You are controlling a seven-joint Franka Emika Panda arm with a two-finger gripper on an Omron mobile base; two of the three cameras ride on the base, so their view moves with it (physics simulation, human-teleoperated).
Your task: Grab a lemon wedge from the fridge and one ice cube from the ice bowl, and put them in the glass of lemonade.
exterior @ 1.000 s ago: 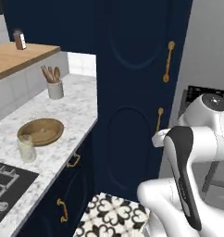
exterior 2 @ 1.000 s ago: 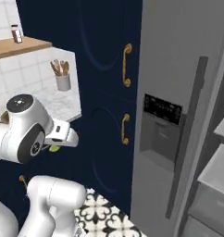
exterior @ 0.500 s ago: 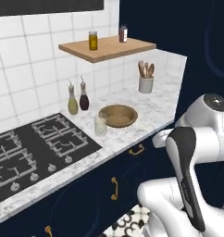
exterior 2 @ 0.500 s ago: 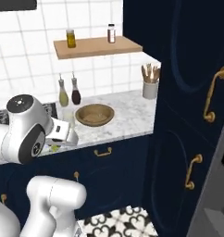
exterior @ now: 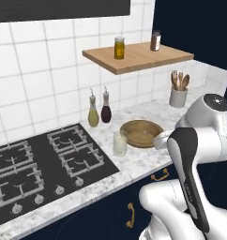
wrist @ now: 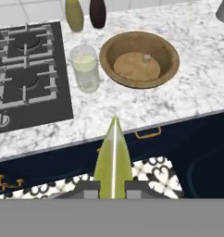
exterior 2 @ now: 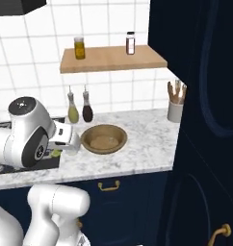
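Observation:
My gripper (wrist: 112, 186) is shut on the lemon wedge (wrist: 113, 155), a yellow-green sliver that sticks out between the fingertips. It hangs over the floor in front of the counter's edge. The wedge (exterior 2: 56, 153) also peeks out beside the white hand. The glass of lemonade (wrist: 85, 68) stands upright on the marble counter next to the stove, also seen as glass (exterior: 119, 143). Right of it sits the wooden ice bowl (wrist: 165, 52) with one small ice cube (wrist: 146, 59) inside. The fridge is out of view.
A black gas stove (exterior: 35, 168) lies left of the glass. Two spouted bottles (exterior: 93, 115) stand at the tiled wall. A utensil holder (exterior: 178, 97) stands at the counter's right end, under a wooden shelf (exterior: 139, 57) with jars. Tall navy cabinets (exterior 2: 205, 120) rise at the right.
The whole picture has swung from the fridge and navy cabinets to the counter with stove, bowl and glass: the base has moved. The arm's pose looks unchanged.

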